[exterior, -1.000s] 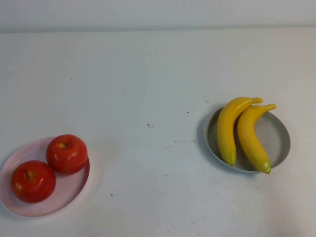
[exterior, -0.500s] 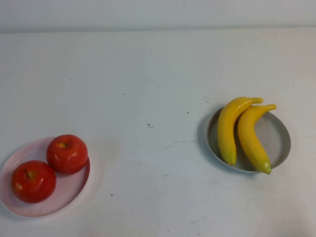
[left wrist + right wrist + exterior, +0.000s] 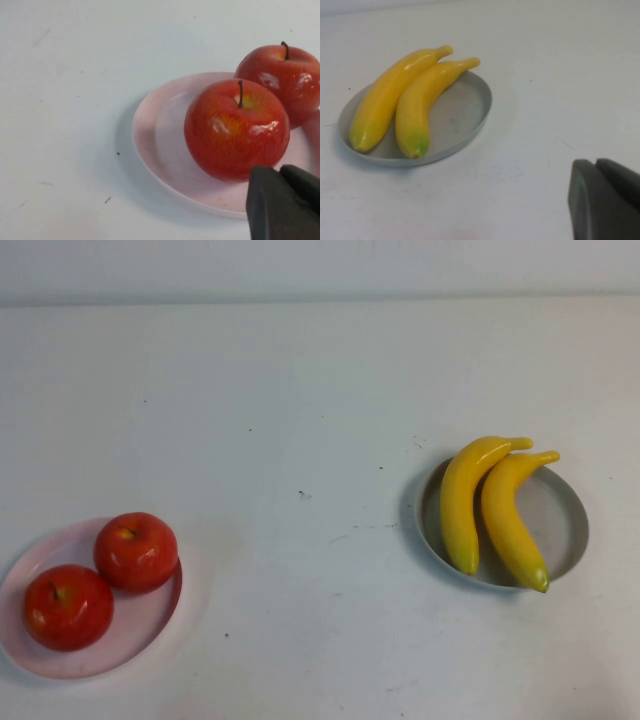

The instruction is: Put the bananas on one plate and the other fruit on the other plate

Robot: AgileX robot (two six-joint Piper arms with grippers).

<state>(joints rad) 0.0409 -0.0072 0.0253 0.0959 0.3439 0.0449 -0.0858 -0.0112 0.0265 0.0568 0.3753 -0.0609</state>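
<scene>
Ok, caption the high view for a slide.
Sorted: two bananas on the grey plate, two apples on the pink plate; neither tool in view.

Bright, even light falls from overhead across the white counter [image 3: 320,390], slightly washed out and soft in the raised camera. The two shiny red apples [image 3: 236,129] carry sharp white glints; the two glossy yellow bananas [image 3: 405,102] show long pale streaks. Shadows stay faint, pooling beside the pale pink plate [image 3: 160,150] and round grey plate [image 3: 470,112]. The left hand [image 3: 282,202] and right hand [image 3: 605,200] sit blurred, close to their lenses.
</scene>
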